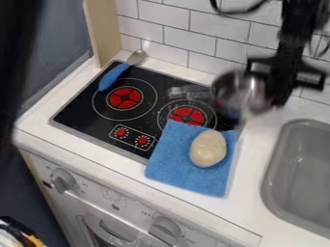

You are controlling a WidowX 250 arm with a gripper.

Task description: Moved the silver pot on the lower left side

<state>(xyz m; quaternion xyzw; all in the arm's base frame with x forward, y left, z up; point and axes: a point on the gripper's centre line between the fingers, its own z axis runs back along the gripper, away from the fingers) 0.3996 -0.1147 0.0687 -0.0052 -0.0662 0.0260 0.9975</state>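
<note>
The silver pot (240, 90) is blurred and hangs at the upper right, over the stove's back right corner. My black gripper (274, 99) is at its right side, shut on the pot. The pot's far side and the exact spot of the grip are partly hidden by the gripper. Below the pot, the black stove top (80, 112) shows two red burners.
A blue cloth (177, 166) overlaps the stove's right front part, with a pale, potato-like object (208, 148) on it. A blue-handled spoon (114, 76) lies at the back left. The grey sink (303, 169) is at right, the tiled wall (187, 31) behind.
</note>
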